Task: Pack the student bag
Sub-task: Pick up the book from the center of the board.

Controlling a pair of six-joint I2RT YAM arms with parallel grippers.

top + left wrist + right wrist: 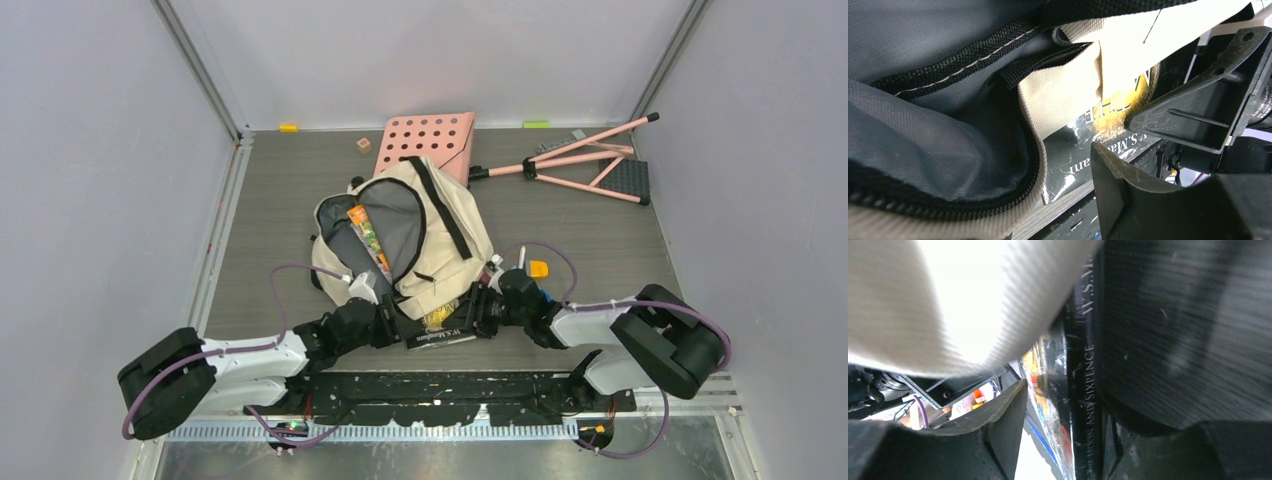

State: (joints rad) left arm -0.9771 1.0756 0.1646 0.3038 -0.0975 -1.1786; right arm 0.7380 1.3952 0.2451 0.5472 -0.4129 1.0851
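black base rail (440,385), grey table (280,200) under student bag (440,265), pale walls (90,150) around.

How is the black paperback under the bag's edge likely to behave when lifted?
Probably fairly stiff: the black paperback shows a straight spine in the right wrist view. Its glossy, glare-streaked cover may slip in a grip. With the student bag fabric lying over one edge, lifting it would likely drag the cloth along.
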